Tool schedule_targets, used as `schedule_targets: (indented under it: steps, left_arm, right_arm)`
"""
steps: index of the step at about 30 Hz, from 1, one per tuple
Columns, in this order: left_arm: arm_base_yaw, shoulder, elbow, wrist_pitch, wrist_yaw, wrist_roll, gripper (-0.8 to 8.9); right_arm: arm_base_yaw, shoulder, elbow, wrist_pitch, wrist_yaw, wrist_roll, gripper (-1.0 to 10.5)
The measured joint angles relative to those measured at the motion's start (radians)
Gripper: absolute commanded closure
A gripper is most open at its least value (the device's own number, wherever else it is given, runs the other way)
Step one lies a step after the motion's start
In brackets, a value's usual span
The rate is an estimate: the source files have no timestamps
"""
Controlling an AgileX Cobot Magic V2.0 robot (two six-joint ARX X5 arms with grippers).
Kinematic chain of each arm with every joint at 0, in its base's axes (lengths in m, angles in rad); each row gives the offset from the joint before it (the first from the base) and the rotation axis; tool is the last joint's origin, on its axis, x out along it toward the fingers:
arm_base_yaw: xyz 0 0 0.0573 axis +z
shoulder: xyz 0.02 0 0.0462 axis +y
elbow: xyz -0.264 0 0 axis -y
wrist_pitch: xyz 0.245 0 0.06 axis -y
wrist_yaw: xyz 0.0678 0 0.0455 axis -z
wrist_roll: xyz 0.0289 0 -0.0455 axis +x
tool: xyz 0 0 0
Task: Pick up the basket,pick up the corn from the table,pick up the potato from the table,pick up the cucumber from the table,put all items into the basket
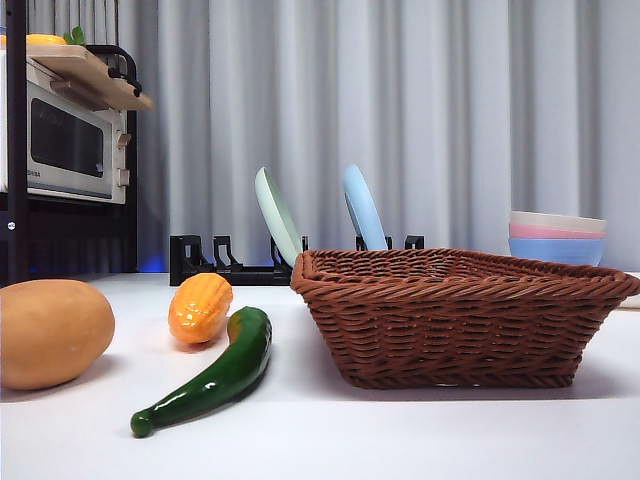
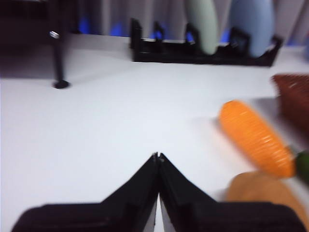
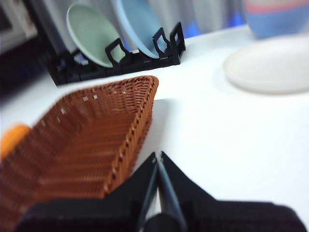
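Observation:
The reddish-brown wicker basket (image 1: 455, 315) stands on the white table (image 1: 400, 440) at the right; it is empty in the right wrist view (image 3: 91, 140). The orange corn (image 1: 200, 307) lies left of it, the green cucumber (image 1: 210, 375) lies in front of the corn, and the tan potato (image 1: 50, 332) is at the far left. My left gripper (image 2: 158, 157) is shut and empty above bare table, with the corn (image 2: 256, 137), potato (image 2: 265, 193) and cucumber tip (image 2: 303, 166) beside it. My right gripper (image 3: 158, 157) is shut and empty beside the basket's rim. Neither arm shows in the front view.
A black dish rack (image 1: 235, 262) with a green plate (image 1: 278, 215) and a blue plate (image 1: 363, 207) stands behind. Stacked bowls (image 1: 557, 236) sit at the back right, a white plate (image 3: 270, 63) near them. A microwave on a shelf (image 1: 65, 140) is at the back left.

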Motion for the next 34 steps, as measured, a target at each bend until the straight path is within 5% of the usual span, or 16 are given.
schedule_targets:
  steps: [5, 16, 27, 34]
  left_arm:
    - [0.000, 0.000, 0.000, 0.016, 0.009, -0.122, 8.20]
    - [0.000, 0.043, 0.108, 0.060, 0.049, -0.198, 8.20]
    - [0.000, 0.368, 0.414, -0.041, 0.122, -0.123, 8.20]
    - [0.000, 0.642, 0.619, -0.190, 0.203, 0.006, 8.13]
  right_arm:
    - [0.000, 0.000, 0.000, 0.019, 0.000, 0.179, 9.5]
    - [0.000, 0.155, 0.165, 0.012, 0.000, 0.233, 9.6]
    - [0.000, 0.561, 0.494, -0.057, -0.012, 0.084, 9.6]
    - [0.000, 0.819, 0.707, -0.234, -0.157, -0.056, 9.5]
